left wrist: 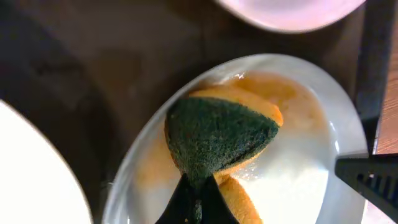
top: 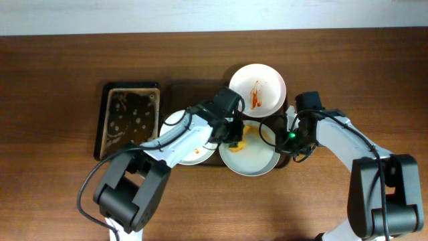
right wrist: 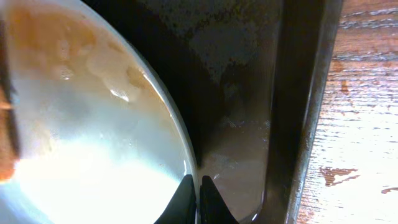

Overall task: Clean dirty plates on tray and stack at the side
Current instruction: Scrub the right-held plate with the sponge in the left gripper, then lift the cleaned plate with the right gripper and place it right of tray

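Observation:
Three white plates sit on the dark brown tray (top: 194,88). The back plate (top: 257,89) has red sauce streaks. The left plate (top: 189,142) lies partly under my left arm. The front plate (top: 249,155) has orange smears and suds. My left gripper (top: 233,136) is shut on a green and yellow sponge (left wrist: 217,134) that presses on the front plate (left wrist: 298,168). My right gripper (top: 286,137) is shut on that plate's right rim. The right wrist view shows its jaws (right wrist: 198,190) pinching the rim of the plate (right wrist: 93,124).
A smaller black tray (top: 127,120) with soapy water stands to the left of the brown tray. The brown tray's wet floor (right wrist: 239,93) and raised rim (right wrist: 298,124) lie right of the held plate, with wooden table (right wrist: 367,124) beyond.

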Controlling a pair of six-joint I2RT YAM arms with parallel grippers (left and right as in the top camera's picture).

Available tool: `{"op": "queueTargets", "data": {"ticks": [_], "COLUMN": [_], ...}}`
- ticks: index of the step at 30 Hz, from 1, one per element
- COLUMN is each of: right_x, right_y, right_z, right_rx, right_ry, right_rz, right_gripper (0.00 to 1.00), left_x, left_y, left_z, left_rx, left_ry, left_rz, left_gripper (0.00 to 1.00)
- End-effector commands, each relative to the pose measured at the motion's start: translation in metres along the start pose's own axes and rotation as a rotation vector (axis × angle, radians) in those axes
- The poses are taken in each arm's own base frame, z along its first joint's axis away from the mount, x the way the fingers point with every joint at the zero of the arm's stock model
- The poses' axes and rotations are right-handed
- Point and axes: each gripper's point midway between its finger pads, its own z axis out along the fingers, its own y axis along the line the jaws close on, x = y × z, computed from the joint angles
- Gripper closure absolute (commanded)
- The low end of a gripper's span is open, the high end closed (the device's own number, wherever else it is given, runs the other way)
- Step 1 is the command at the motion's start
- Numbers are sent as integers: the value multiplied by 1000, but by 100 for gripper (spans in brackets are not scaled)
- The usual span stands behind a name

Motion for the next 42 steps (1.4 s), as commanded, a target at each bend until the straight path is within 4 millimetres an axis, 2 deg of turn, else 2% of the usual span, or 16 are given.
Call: {"op": "queueTargets", "data": {"ticks": [1,4,7,13,14,16,21,25,31,37,42], "right_x": [0,0,0,7,7,5,5,-9,-34,-55,-64], "right_y": [-6,-6,-6,-9,-9,-9,-7,2,-20,-35,-39], "right_z": [2,2,2,7,7,7,3,-23,-80,-122,-146], "right_rx": [40,40,41,45,45,43,41,46,279,457,627], "right_ry": [2,1,3,25,25,18,18,-39,-167,-251,-310], "right_rz": [4,4,4,11,11,9,2,-38,-46,-43,-75], "right_gripper": [96,89,87,87,89,96,96,96,96,96,96], "left_x": [-43,-51,-53,-66,-67,-70,-67,-59,-56,-54,-54], "left_y": [-9,5,30,123,132,147,178,213,245,265,267], "left_z": [-55,-78,-93,-116,-119,-124,-134,-145,-158,-166,-164], "left_rx": [49,35,1,-168,-188,-200,-260,-361,-386,-400,-401], "left_ry": [-136,-167,-158,-172,-178,-184,-173,-159,-167,-180,-174], "left_rz": [72,104,63,-123,-139,-149,-174,-237,-317,-366,-370], "left_gripper": [100,100,100,100,100,100,100,100,100,100,100]}}
